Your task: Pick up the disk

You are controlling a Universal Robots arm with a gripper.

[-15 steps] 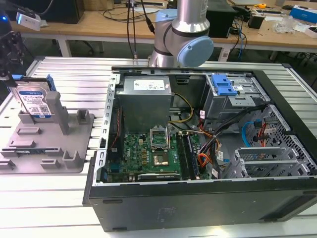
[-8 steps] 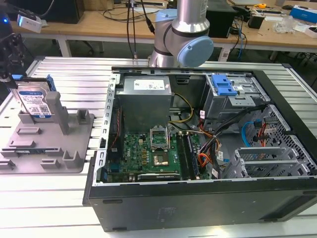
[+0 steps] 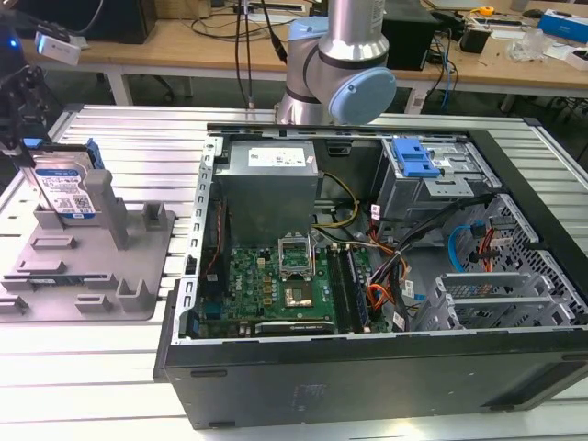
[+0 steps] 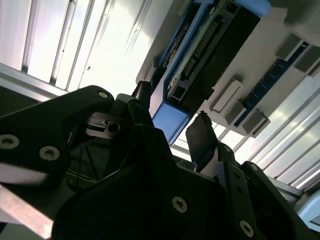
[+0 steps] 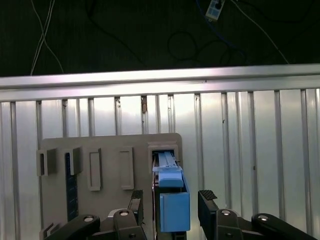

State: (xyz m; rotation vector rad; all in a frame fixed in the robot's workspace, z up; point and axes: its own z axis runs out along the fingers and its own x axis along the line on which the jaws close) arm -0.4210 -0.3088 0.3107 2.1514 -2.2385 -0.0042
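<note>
Right now the gripper (image 5: 171, 198) is released, jaws spread, one finger on each side of the disk (image 5: 173, 212). In both wrist views a dark gap shows between each pad and the disk's faces, so it reads as no contact and no grasp.

Disk location: standing upright on edge in a slot of the grey fixture (image 3: 138, 266), at the exterior view's left, on the slatted metal desk (image 3: 110, 358). Label faces the camera in the exterior view and a blue side rail runs along the top edge. It is well apart from the open computer case (image 3: 367, 377).

Task progress, judged: gripper positioned around the disk, disk not lifted.

Risks from here:
- The gaps on the two sides look uneven. One pad may land first and shove the disk sideways in its slot.
- The pads may catch only the blue plastic rail and not the metal body, which could mean a weak hold or slip.
- A tilted pull could jam the disk against the fixture's upright posts.
- The fixture may lift with the disk; whether it is fastened down is not visible.
</note>
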